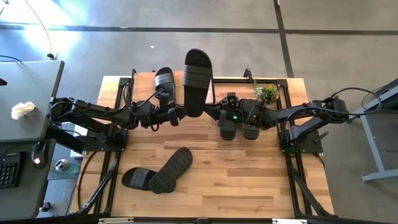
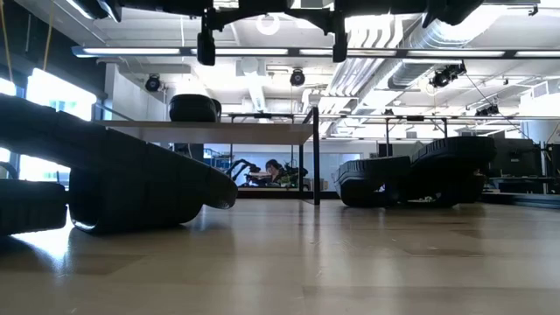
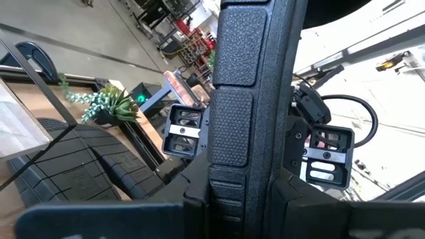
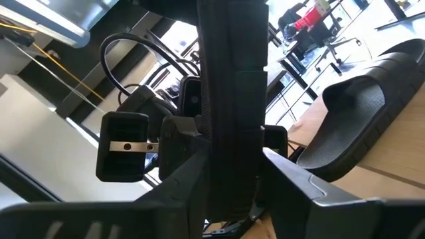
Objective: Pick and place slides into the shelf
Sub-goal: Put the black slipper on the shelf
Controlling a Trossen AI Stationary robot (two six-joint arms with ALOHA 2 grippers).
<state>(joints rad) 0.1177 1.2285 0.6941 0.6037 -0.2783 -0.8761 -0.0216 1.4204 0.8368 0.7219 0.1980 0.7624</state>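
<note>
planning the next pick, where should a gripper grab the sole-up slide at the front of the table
The sole-up slide lies ridged sole up, leaning across another slide, so its strap is hidden underneath. Probably best to pinch across its narrow width at the free far end, coming straight down from above, where bare table leaves room for the fingers.

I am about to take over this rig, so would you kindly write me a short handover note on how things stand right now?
Left hand and right hand both grip one slide, held raised between them above the table's far side.
One slide lies on the shelf.
Two slides sit on the table under the right arm; two more lie overlapping near the front, one sole-up.
Done: one shelved. Left: place the held slide, then the four on the table.
</note>
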